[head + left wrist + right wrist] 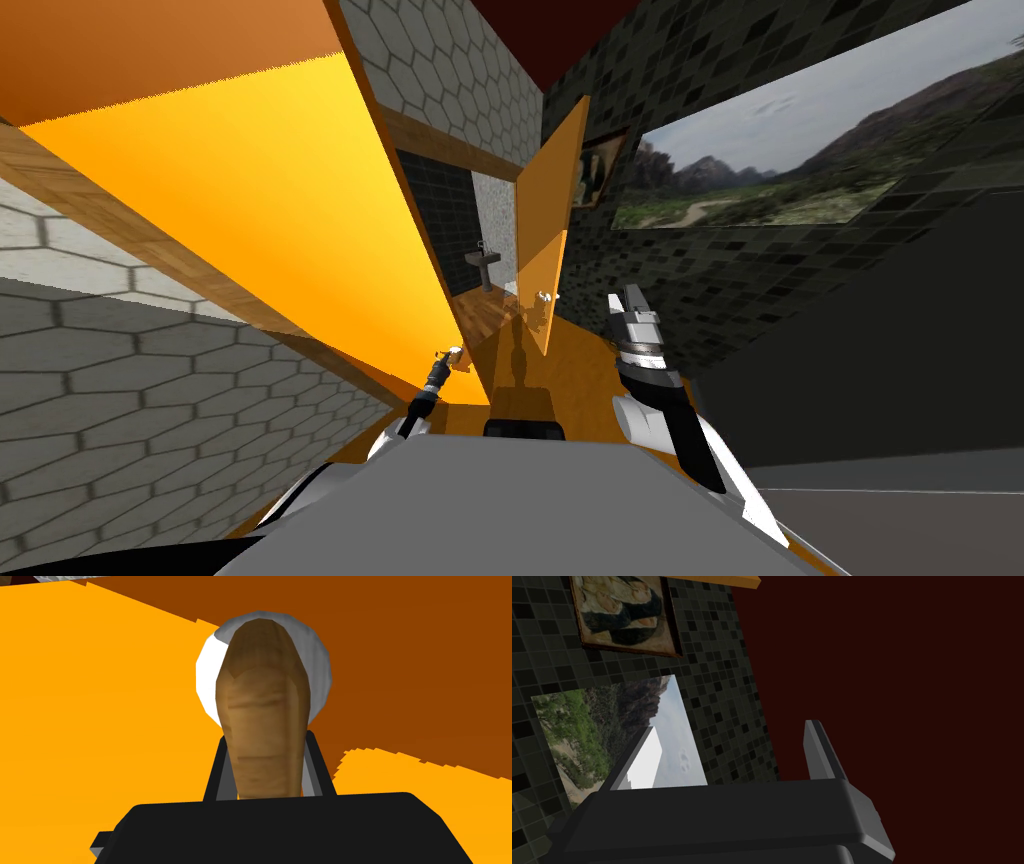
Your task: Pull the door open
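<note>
The orange door (300, 200) slants across the left of the head view, close in front of me. Its brown lever handle (262, 701) stands out from a white round plate (207, 676) on the door face (90, 726). My left gripper (265, 743) is shut on this handle, its fingers (220, 756) pressing the two sides. In the head view the left gripper (445, 365) sits at the handle (456, 352) near the door's lower edge. My right gripper (630, 298) is held up to the right of the door, and in its own wrist view the right gripper (727, 751) is open with nothing between its fingers.
A second orange door leaf (545, 220) with a small knob (543, 296) stands ajar farther ahead, and a sink (485, 262) lies beyond. A hexagon-tiled wall (150, 400) is close on the left. A dark tiled wall with a landscape picture (780, 160) runs along the right.
</note>
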Motion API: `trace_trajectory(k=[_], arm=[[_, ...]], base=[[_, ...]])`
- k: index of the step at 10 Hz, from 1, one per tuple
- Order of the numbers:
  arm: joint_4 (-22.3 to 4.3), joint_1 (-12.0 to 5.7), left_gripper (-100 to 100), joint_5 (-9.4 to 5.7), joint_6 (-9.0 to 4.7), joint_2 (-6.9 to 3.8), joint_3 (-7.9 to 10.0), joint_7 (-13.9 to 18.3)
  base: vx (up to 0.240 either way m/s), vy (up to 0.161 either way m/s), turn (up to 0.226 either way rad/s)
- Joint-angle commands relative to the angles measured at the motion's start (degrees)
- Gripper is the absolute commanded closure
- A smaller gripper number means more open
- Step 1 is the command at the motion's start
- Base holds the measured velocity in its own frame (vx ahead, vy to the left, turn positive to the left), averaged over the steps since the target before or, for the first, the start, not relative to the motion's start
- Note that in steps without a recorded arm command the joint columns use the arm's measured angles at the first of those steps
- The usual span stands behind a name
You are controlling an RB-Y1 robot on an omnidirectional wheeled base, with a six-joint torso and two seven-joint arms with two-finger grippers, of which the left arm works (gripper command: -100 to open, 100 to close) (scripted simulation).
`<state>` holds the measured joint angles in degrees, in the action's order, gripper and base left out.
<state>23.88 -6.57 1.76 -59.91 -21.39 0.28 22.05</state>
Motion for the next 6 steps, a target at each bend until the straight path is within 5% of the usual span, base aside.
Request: trace_trajectory(k=[1, 2, 3, 6], arm=[[1.8, 0.71, 100, 0.84, 0.66, 0.21, -0.26, 0.5], [2.4, 1.05, 100, 1.55, 0.65, 0.23, -0.35, 0.8], [3.7, 1.9, 100, 1.05, 1.6, 0.03, -0.18, 0.6], [4.2, 2.84, 100, -0.51, 0.81, -0.84, -2.37, 0.9]], base=[[-0.098, 0.033, 0.01], [-0.148, 0.091, -0.046], [-0.068, 0.046, -0.027], [-0.205, 0.032, -0.176]])
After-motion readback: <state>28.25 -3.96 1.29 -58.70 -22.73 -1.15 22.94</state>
